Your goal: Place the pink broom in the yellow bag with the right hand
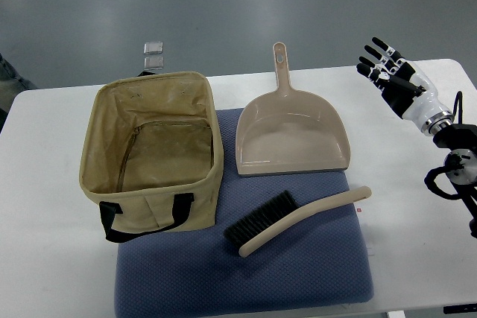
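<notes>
Basically the robot hasn't started: the right robot hand (384, 61) hovers with fingers spread, empty, well off from the bag (153, 156). The broom (294, 220) lies beside the bag on the blue mat (320, 273); next it needs reaching over and grabbing the handle.

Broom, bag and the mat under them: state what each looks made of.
Broom: beige handle, probably smooth moulded plastic, going by its even colour and rounded curve; the dark bristles look like stiff synthetic fibre. Bag: tan woven fabric, likely canvas, with soft sagging walls, visible seams and black webbing handles. Mat: blue cloth or foam-backed textile, matte, with a fine dotted weave.
</notes>
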Action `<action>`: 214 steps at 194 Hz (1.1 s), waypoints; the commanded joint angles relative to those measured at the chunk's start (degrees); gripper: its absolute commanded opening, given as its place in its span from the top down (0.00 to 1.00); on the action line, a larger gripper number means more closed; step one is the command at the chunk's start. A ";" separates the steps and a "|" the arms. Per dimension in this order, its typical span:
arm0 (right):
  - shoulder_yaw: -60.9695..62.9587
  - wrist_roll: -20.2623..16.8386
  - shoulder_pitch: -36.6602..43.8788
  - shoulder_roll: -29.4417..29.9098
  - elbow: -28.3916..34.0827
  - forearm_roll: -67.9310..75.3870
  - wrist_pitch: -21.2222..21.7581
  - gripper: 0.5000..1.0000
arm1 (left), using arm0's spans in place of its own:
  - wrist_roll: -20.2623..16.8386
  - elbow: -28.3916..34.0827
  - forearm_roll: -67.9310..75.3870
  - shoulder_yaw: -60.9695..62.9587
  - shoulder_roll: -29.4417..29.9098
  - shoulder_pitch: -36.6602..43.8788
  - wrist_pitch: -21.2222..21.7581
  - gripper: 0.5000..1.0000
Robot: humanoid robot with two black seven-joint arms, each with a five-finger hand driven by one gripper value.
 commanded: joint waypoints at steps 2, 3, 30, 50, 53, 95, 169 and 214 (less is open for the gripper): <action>0.04 0.10 -0.02 0.08 -0.03 0.02 -0.09 0.14 | 0.00 0.16 0.01 0.00 0.00 0.00 0.01 0.00; 0.04 0.10 -0.02 0.08 -0.03 0.02 0.00 0.14 | 0.00 0.16 0.01 0.00 0.00 0.00 0.01 0.00; 0.04 0.10 0.07 -0.01 0.06 0.11 0.35 0.14 | 0.00 0.16 0.01 0.00 0.00 0.00 0.01 0.00; 0.04 0.02 0.07 -0.19 -0.03 0.11 2.20 0.14 | 0.00 0.07 0.01 0.00 0.00 0.00 0.01 0.00; 0.04 0.02 0.07 -0.19 0.06 0.11 2.64 0.14 | 0.00 0.07 0.01 0.00 0.00 0.00 0.01 0.00; 0.30 0.02 -0.02 -0.19 0.06 0.38 3.96 0.15 | 0.00 0.07 0.01 0.00 0.00 0.00 0.01 0.00; 0.13 0.02 0.07 -2.47 0.50 0.02 4.22 0.15 | 0.00 0.07 0.01 0.00 0.00 0.00 0.01 0.00; -2.77 0.19 0.15 -5.72 0.76 -1.64 8.08 0.15 | 0.00 0.07 0.01 0.00 0.00 0.00 0.01 0.00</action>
